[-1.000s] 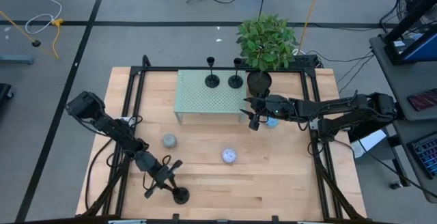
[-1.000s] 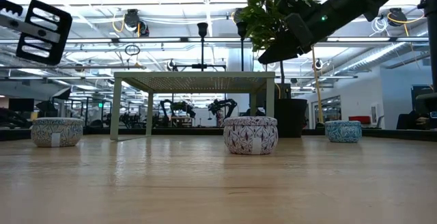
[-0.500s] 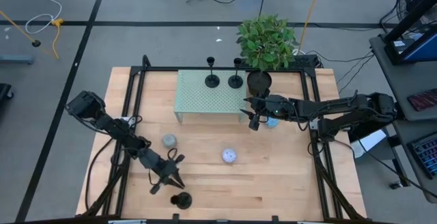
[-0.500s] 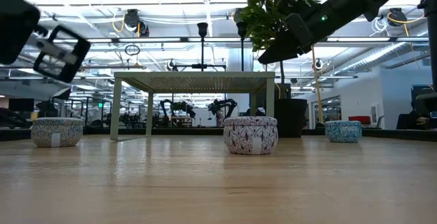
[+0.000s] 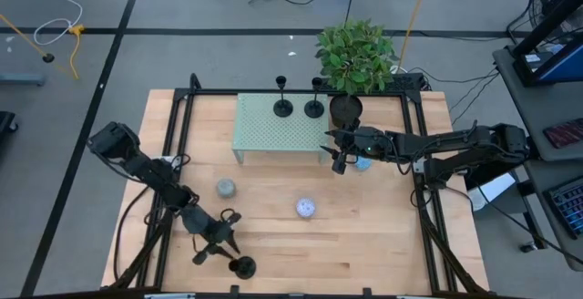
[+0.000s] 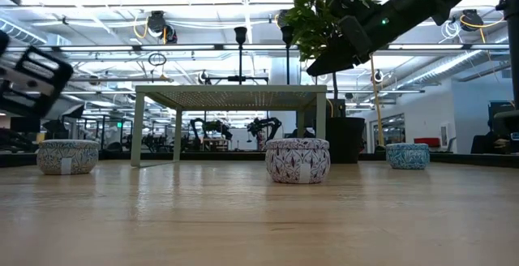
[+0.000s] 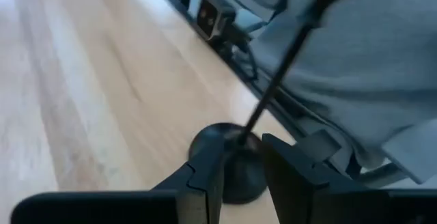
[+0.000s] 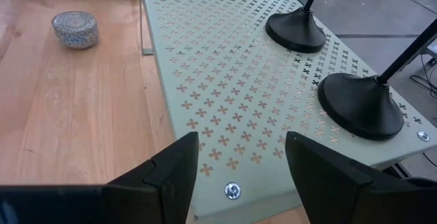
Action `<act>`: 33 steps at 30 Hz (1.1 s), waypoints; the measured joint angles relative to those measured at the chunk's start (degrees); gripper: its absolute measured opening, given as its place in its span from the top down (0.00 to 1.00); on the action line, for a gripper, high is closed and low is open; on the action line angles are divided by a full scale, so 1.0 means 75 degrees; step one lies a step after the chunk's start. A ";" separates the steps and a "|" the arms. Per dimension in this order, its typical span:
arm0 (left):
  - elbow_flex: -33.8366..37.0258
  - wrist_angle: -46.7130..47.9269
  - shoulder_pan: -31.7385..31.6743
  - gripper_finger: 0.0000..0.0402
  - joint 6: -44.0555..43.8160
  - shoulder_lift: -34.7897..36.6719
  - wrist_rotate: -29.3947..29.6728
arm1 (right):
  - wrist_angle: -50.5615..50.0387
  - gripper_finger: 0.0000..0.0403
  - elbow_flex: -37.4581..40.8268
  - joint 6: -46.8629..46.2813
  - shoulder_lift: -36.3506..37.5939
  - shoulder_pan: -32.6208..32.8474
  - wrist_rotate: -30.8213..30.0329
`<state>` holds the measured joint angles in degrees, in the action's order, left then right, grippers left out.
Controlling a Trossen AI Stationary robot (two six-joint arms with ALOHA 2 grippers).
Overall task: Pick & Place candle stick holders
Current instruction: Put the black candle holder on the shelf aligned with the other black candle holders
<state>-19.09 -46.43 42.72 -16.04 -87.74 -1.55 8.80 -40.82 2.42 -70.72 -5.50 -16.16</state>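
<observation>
One black candle stick holder (image 5: 241, 265) stands on its disc base near the table's near edge. In the left wrist view its base (image 7: 232, 162) and thin stem (image 7: 273, 74) show in the gap between my fingers. My left gripper (image 5: 214, 244) is open just to its left, low over the table, fingers on either side of the stem line; no touch shows. Two more holders (image 5: 283, 108) (image 5: 314, 108) stand on the pale green perforated stand (image 5: 273, 135). My right gripper (image 5: 339, 158) is open and empty at the stand's right end (image 8: 239, 162).
Three small patterned tins sit on the wood: a grey one (image 5: 225, 188), a white one (image 5: 306, 208) and a blue one (image 5: 363, 162) by my right gripper. A potted plant (image 5: 353, 57) stands at the far right. Black frame rails (image 5: 173, 153) run along the table's sides.
My left gripper has swung a little toward the table's far edge and back toward the near edge, ending lower over the table beside the near holder. It has opened part way. My right arm has kept still.
</observation>
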 joint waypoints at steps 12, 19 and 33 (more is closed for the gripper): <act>-0.0197 -0.0568 0.0212 0.74 0.0975 0.0000 0.0413 | -0.0007 0.47 0.0000 -0.0105 0.0000 -0.0001 0.0000; -0.0407 -0.0506 0.0240 0.74 0.1559 0.0000 0.0137 | -0.0070 0.47 0.0000 -0.0099 0.0000 -0.0001 0.0000; -0.0871 -0.0425 0.0162 0.74 0.1983 -0.0649 0.0135 | -0.0070 0.47 0.0000 -0.0093 0.0000 -0.0003 0.0003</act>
<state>-25.62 -49.62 43.93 -1.17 -92.62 -0.54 8.27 -40.82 1.72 -70.72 -5.52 -16.14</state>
